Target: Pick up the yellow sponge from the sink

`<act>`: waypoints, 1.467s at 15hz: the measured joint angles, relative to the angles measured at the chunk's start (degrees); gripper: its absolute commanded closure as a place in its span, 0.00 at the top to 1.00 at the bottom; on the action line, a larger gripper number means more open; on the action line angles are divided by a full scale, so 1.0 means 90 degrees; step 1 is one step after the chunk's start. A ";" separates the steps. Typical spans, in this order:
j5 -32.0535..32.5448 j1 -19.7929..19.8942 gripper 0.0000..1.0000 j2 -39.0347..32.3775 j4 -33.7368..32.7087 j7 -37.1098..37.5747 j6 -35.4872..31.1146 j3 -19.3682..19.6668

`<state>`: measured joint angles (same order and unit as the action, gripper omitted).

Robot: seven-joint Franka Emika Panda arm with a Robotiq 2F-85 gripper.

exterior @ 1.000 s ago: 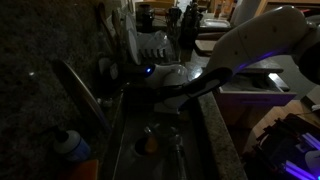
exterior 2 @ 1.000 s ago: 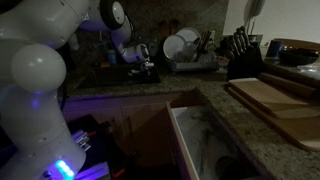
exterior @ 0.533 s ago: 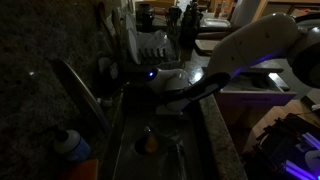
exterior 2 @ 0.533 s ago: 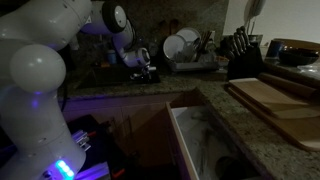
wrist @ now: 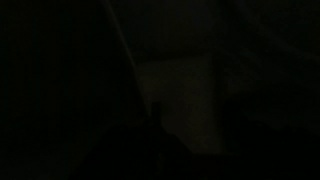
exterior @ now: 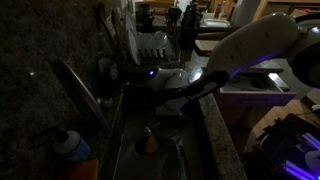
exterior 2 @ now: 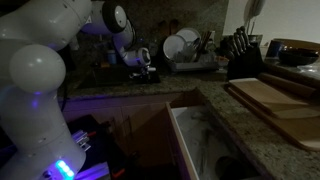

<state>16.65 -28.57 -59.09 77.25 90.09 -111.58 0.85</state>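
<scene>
my arm [exterior: 250, 45] fills the upper right in an exterior view. sink [exterior: 122, 152] runs along btm centre. my gripper [exterior: 163, 105] hangs over it mid-frame; jaws too dark, can't tell. yellow sponge [exterior: 148, 144] lies in sink, btm centre.

Dim kitchen, seen in an exterior view. White robot arm [exterior: 250, 45] reaches in from the right over the sink [exterior: 120, 155]. The gripper [exterior: 163, 108] hangs above the basin, jaws lost in shadow. A yellow-orange sponge [exterior: 148, 144] lies on the sink floor below it. Round tray or lid at left, with a blue-labelled bottle [exterior: 70, 143] near it. White plates [exterior: 150, 45] stand racked behind.
</scene>
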 measured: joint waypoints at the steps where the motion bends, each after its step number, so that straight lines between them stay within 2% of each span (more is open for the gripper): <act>1: -0.0071 0.0011 0.28 0.0000 0.0001 -0.0029 0.0025 -0.0004; 4: -0.0225 0.0044 0.07 -0.0004 0.0007 -0.0099 0.0080 -0.0016; 6: -0.0295 0.0059 0.01 -0.0008 0.0008 -0.0142 0.0094 -0.0017; 11: -0.0421 0.0083 0.02 0.0004 0.0002 -0.0129 0.0304 -0.0017; 15: -0.0338 0.0013 0.02 0.0193 0.0114 0.0306 0.0400 0.0053; 22: 0.0308 -0.0287 0.02 0.1762 0.1599 0.1790 0.0432 0.0118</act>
<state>19.42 -31.16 -43.24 91.64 106.20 -107.69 1.92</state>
